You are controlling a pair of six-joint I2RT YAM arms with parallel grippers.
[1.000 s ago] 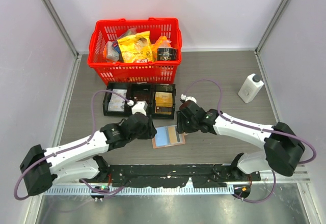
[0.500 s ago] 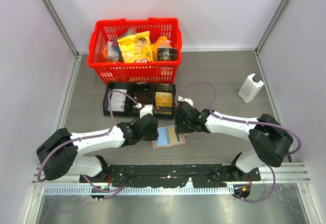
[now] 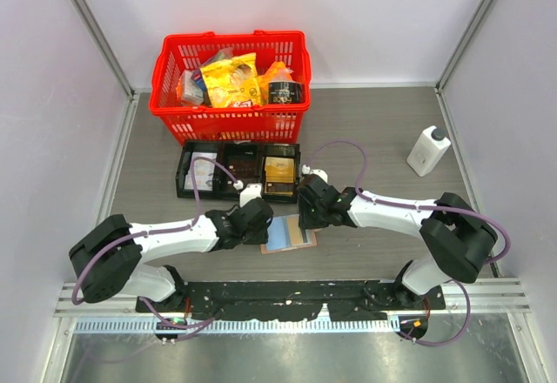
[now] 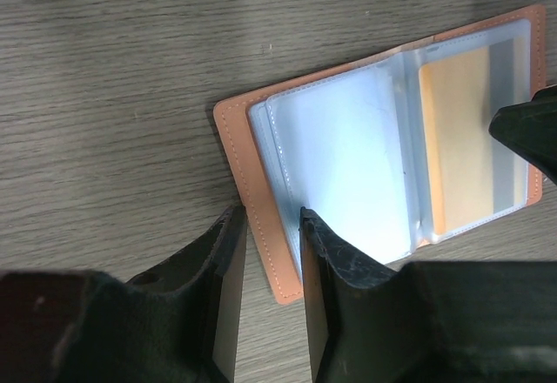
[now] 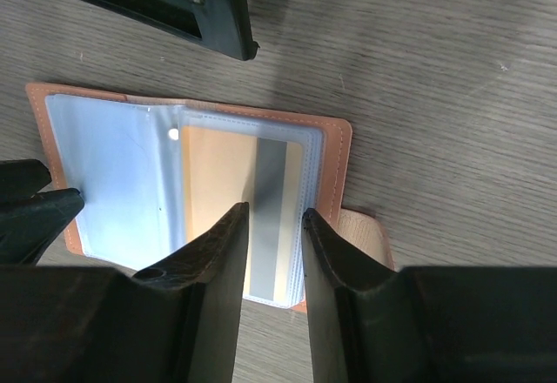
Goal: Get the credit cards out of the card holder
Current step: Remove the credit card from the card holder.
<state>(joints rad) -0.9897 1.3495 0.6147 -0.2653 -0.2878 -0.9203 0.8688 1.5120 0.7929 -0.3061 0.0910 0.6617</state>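
The card holder [image 3: 287, 233] lies open and flat on the table, tan-pink outside with clear, light blue sleeves. A gold card with a grey stripe [image 5: 222, 183] sits in its right-hand sleeve and also shows in the left wrist view [image 4: 461, 139]. The left-hand sleeve [image 4: 348, 157] looks empty. My left gripper [image 4: 271, 218] is narrowly open, its tips straddling the holder's left leather edge [image 4: 252, 183]. My right gripper [image 5: 274, 213] is narrowly open over the card's grey stripe, by the holder's right edge and snap tab [image 5: 365, 235]. From above, the left gripper [image 3: 265, 225] and right gripper [image 3: 305, 218] flank the holder.
A black three-compartment tray [image 3: 239, 171] stands just behind the holder with cards in it, a gold one [image 3: 279, 174] at the right; its corner shows in the right wrist view [image 5: 218, 9]. A red basket [image 3: 231, 87] of groceries stands further back. A white bottle [image 3: 428, 150] stands far right.
My left gripper has moved down to the holder's left edge. My right gripper has shifted slightly left over the holder's right half. The holder has stayed in place.
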